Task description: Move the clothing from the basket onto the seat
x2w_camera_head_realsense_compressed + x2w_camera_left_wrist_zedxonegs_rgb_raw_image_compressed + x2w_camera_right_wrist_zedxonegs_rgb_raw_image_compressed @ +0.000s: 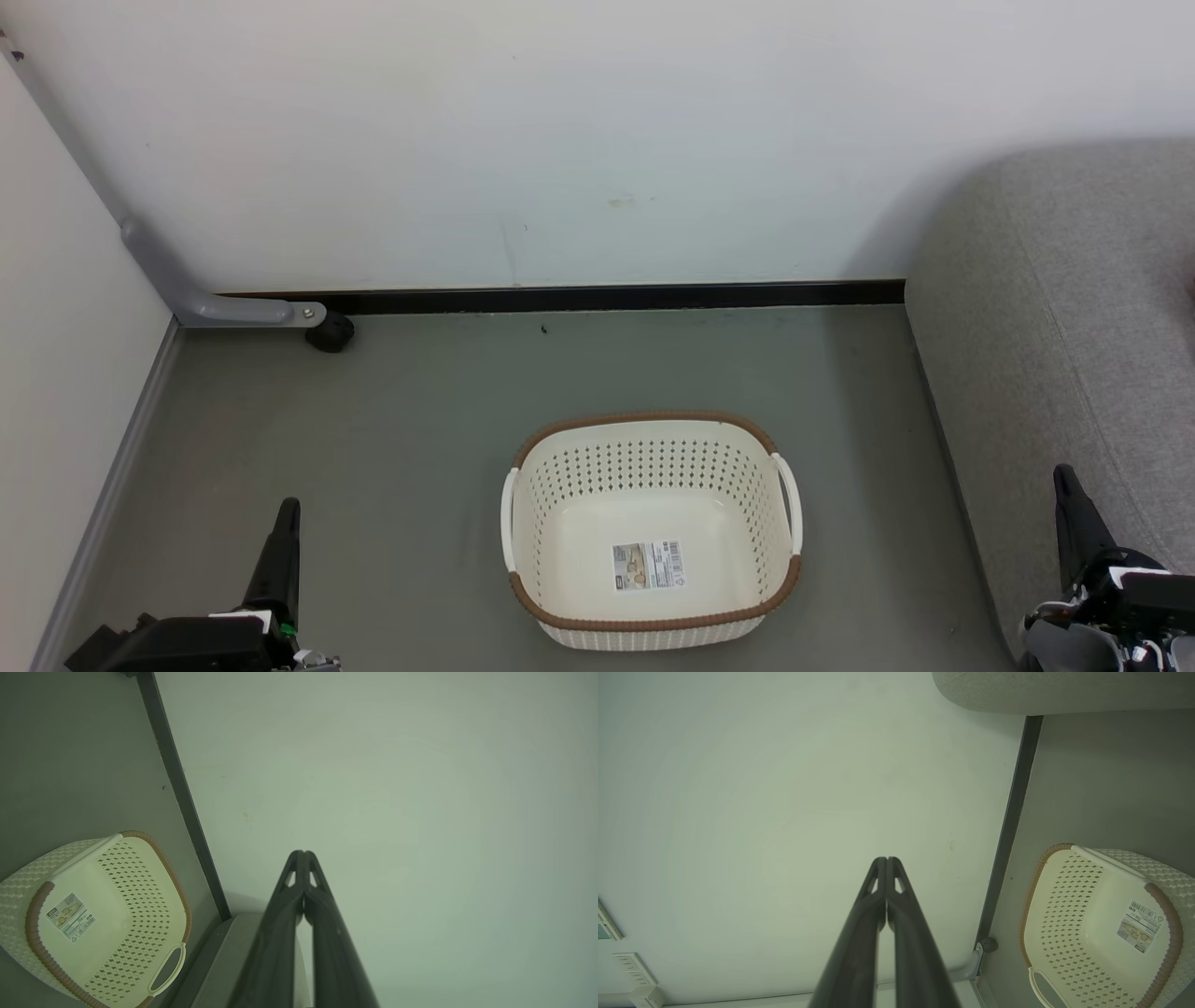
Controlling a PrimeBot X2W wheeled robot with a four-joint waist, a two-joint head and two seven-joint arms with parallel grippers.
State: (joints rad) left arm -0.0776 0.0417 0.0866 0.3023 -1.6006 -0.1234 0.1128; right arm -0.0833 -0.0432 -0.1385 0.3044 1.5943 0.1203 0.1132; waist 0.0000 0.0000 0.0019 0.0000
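Fingers of the left tool [288, 511] rise at the lower left of the head view, pressed together into one dark blade with nothing between them. The left wrist view shows their tips meeting against the pale wall. At the lower right, the right tool [1065, 478] is likewise narrowed to a closed point and holds nothing; it is seen against the near edge of the seat [1055, 308].

Between the two tools, a little farther out, the basket [644, 467] stands upright on the grey floor [373, 439]. Its brown rim [653, 623] runs round the top and a white handle [791, 504] sits on each short side. Its inner bottom lies open to view, with a paper label [648, 566] stuck flat on it.

The seat, light grey and rounded, lies to the robot's right of the basket, near it but apart, and reaches back to the wall [560, 140]. Beyond the basket a black baseboard [607, 298] lines the foot of the wall. At its left end a grey pipe [177, 280] bends down to a small black foot [330, 333].
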